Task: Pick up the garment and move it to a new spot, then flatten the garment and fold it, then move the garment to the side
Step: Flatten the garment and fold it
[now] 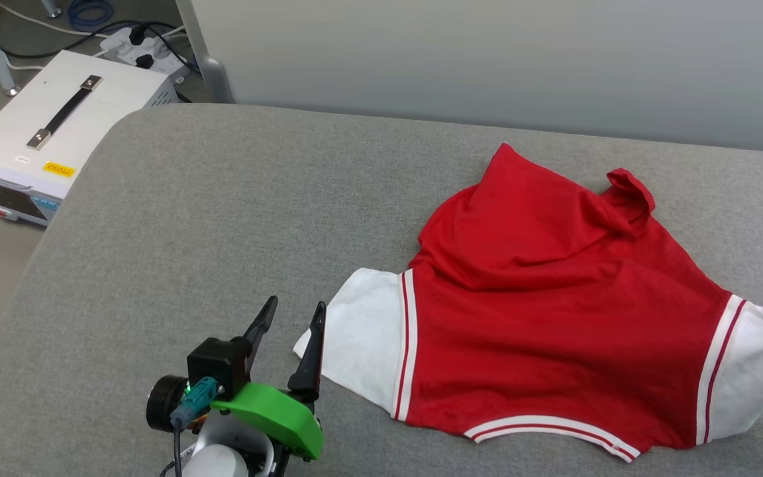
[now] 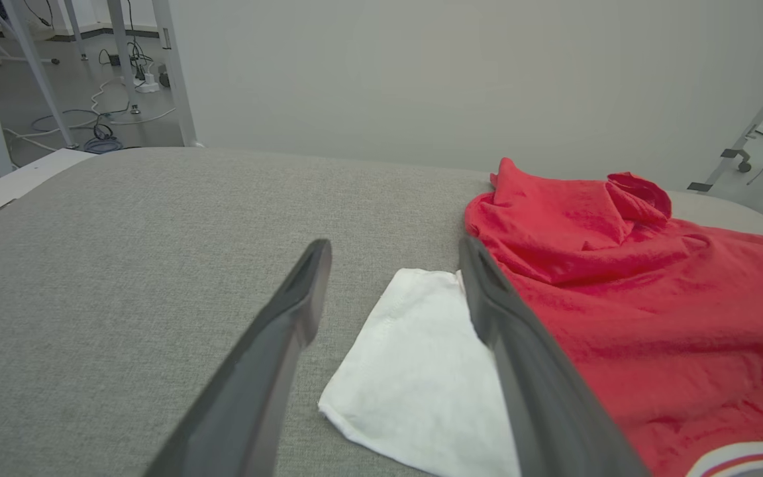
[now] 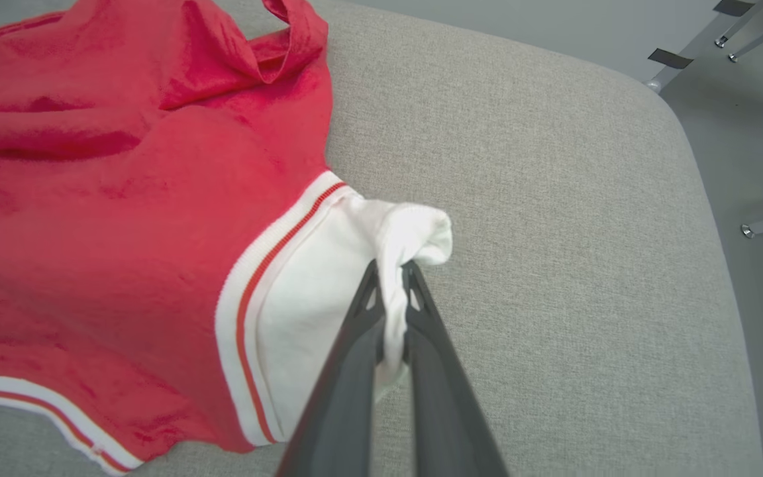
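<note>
Red cloth takes up the 3-to-4 o'clock part of my head view. The shirt (image 1: 554, 311) lies spread on the grey pad (image 1: 222, 212), with its striped neck trim toward 6 o'clock. The body is rumpled, and a fold of red stands up at 1 o'clock. One white sleeve (image 1: 361, 331) points to 9 o'clock and lies flat on the pad; the other sleeve (image 3: 328, 278) points to 3 o'clock.

My left gripper (image 1: 294, 305) sits at 7 o'clock in the head view, jaws released, spread wide and holding nothing. On the left wrist view the flat sleeve's corner lies below the gap between the fingers, nearer the 3 o'clock finger (image 2: 487, 298). I cannot tell whether that finger touches the cloth.

My right gripper (image 3: 391, 266) is clenched on the other sleeve. On the right wrist view the cuff is bunched between the two fingers and bulges out past their tips toward 1 o'clock. On the head view one dark finger of it shows at the 3 o'clock edge, against that sleeve.

Off the pad at 10 o'clock a white box (image 1: 44, 126) with a black handle stands on the floor, with a power strip (image 1: 136, 50) beyond it at 11 o'clock
</note>
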Controlling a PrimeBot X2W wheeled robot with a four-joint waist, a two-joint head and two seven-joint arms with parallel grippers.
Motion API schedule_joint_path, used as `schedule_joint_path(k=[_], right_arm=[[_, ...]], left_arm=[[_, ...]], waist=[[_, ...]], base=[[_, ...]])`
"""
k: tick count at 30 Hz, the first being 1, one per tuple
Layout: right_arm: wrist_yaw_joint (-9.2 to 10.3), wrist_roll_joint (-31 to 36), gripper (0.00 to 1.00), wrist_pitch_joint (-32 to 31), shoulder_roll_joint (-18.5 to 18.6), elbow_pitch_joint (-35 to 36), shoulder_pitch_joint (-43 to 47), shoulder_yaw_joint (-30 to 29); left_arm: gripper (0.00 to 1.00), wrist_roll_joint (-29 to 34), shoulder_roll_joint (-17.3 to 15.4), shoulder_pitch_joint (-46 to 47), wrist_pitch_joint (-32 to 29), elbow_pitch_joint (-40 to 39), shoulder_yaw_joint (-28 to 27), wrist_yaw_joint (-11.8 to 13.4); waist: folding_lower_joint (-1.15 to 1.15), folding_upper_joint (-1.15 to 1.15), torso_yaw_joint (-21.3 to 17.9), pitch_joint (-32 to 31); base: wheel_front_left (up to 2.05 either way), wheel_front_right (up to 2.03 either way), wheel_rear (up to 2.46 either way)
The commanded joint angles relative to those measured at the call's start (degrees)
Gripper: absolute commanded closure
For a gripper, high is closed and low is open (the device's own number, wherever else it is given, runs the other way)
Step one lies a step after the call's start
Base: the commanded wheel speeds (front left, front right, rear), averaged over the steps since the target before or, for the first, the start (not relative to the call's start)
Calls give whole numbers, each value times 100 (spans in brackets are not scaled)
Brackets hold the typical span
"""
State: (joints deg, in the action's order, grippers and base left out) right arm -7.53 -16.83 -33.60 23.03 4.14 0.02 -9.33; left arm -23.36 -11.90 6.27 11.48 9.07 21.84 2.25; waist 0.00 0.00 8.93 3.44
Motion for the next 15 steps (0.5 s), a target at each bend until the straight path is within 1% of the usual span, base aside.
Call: schedule_joint_path(k=[1, 4, 7, 15], right_arm=[[4, 92, 100, -107, -17, -3, -77, -59], [4, 201, 100, -281, -38, -256, -336, -134], [4, 290, 100, -355, 37, -664, -642, -73], [4, 485, 100, -275, 129, -2182, -1555, -37]], left_arm=[[0, -21, -6, 95, -17, -2, 13, -18], [0, -15, 18, 206, -9, 27, 49, -46], [0, 5, 32, 289, -3, 76, 93, -65], [0, 7, 54, 480, 24, 172, 158, -117]], waist=[[0, 0, 133, 204], [0, 0, 271, 379], [0, 0, 404, 516], [0, 0, 747, 776]], base=[[0, 0, 0], [0, 0, 0], [0, 0, 0], [0, 0, 0]])
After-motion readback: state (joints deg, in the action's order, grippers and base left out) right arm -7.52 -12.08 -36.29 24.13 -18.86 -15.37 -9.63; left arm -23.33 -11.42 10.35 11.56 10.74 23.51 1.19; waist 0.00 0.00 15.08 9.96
